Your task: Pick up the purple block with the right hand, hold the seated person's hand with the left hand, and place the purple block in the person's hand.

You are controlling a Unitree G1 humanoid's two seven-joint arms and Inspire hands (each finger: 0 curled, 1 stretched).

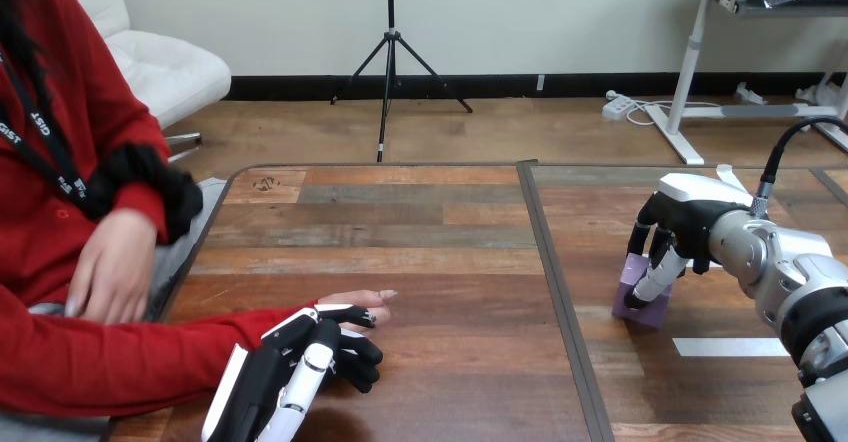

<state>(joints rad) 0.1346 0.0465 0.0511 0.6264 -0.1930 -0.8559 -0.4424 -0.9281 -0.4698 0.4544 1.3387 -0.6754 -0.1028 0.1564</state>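
Note:
The purple block rests on the right half of the wooden table. My right hand comes down on it from above, fingers and thumb curled round its top, which they partly hide. At the lower left, the person's hand lies flat on the table at the end of a red sleeve, with only its fingertips showing. My left hand lies over it, its fingers curled across and round it.
A dark seam splits the tabletop into two halves. A white tape strip lies near my right forearm. The person's other hand hangs off the table's left edge.

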